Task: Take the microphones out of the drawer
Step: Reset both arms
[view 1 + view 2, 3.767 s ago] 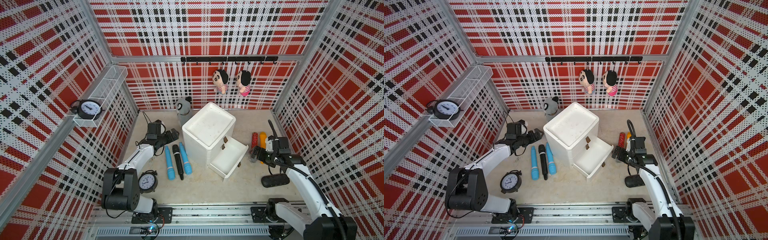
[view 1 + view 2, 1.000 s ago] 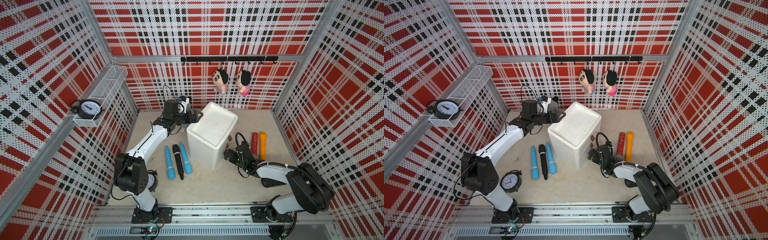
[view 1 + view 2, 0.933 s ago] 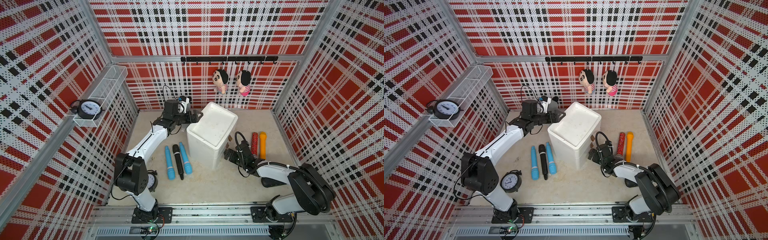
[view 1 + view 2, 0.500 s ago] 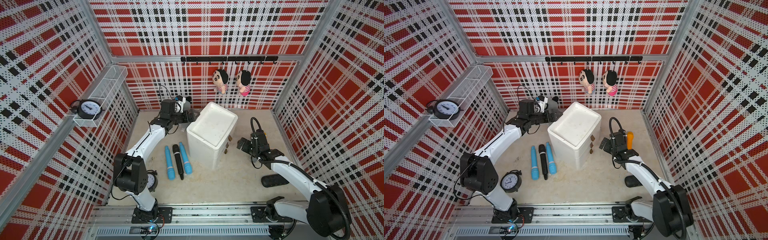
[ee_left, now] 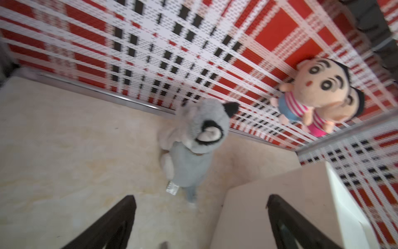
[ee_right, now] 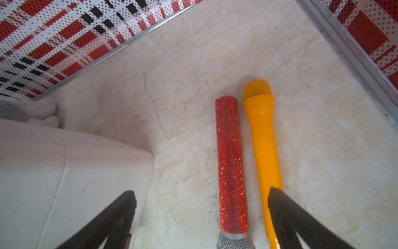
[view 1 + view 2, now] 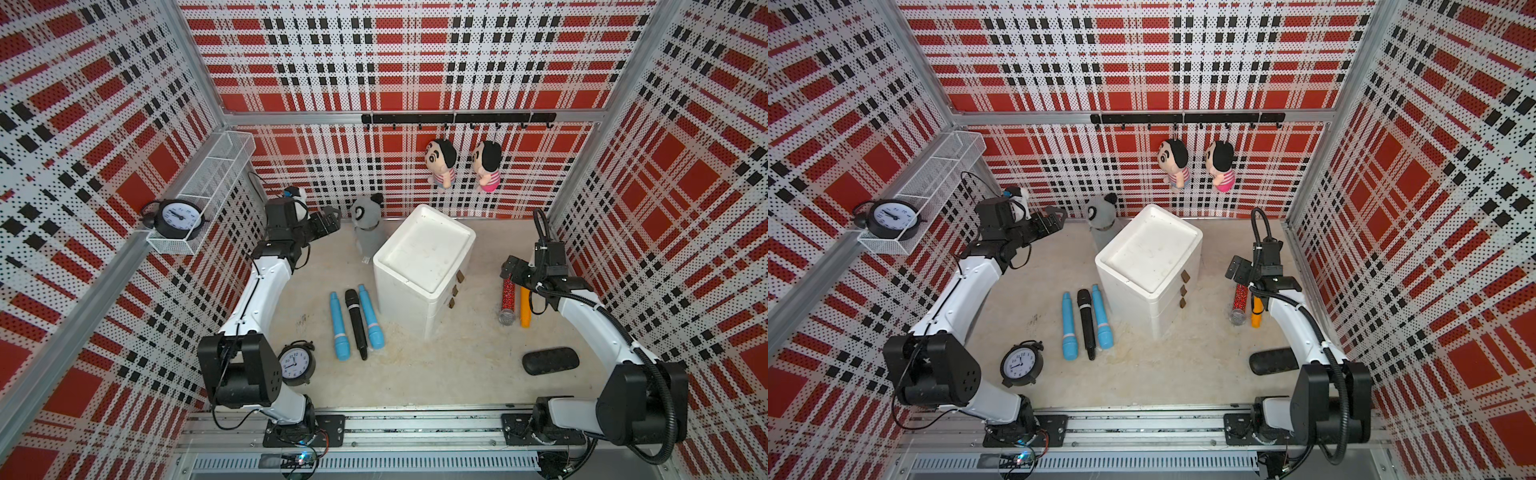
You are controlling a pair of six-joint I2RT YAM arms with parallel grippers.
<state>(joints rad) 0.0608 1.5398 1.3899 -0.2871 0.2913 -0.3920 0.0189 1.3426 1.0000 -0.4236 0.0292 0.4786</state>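
Right wrist view: the right gripper (image 6: 200,191) hangs wide open and empty above a red glitter-covered microphone (image 6: 230,163) and an orange plastic microphone (image 6: 263,140), which lie side by side on the beige tabletop (image 6: 193,64). In both top views these lie right of centre, near the white three-drawer cabinet (image 7: 424,249), whose drawers (image 7: 1173,291) are all shut. The left gripper (image 7: 328,218), also spread wide and holding nothing, hovers left of centre beside a grey plush toy (image 7: 365,220).
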